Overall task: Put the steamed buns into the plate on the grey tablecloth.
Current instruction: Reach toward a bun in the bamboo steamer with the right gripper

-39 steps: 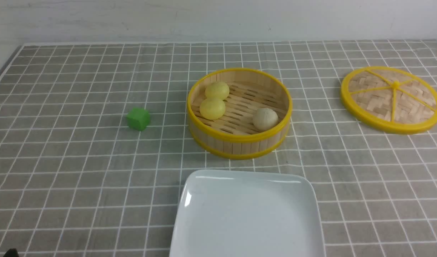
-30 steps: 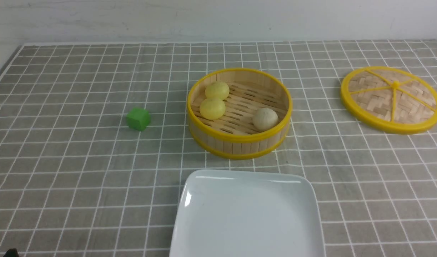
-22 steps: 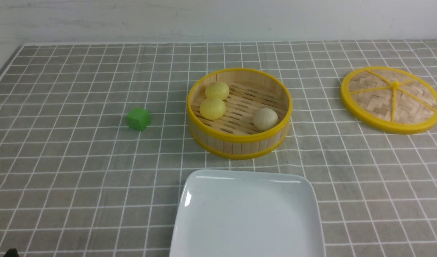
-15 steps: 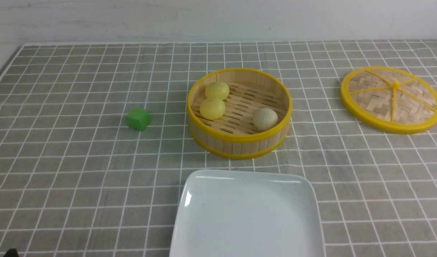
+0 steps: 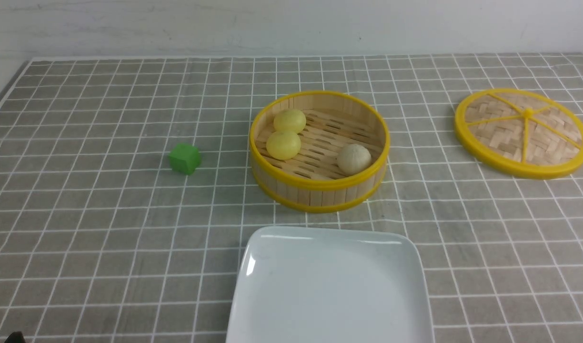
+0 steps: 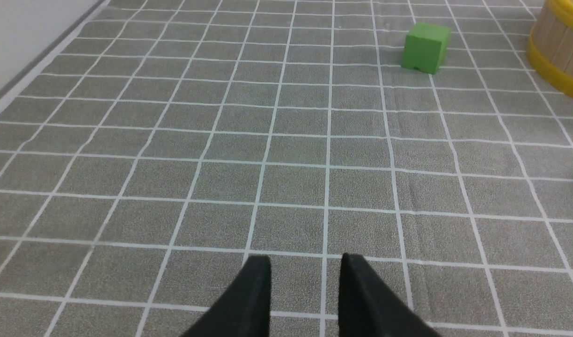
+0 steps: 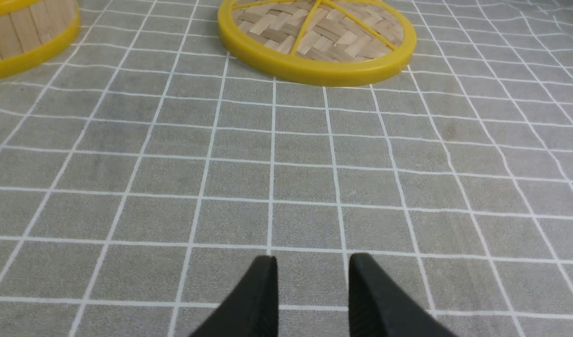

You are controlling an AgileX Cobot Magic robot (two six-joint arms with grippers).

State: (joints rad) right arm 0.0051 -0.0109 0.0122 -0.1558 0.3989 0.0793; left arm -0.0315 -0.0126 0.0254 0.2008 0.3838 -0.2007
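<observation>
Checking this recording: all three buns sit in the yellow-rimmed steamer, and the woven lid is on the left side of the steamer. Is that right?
Not quite: the front view shows the woven lid on the right side of the steamer. The three buns do sit in it.

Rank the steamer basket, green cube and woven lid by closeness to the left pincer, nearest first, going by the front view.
1. Green cube: left side.
2. Steamer basket: middle, behind the plate.
3. Woven lid: far right.
</observation>
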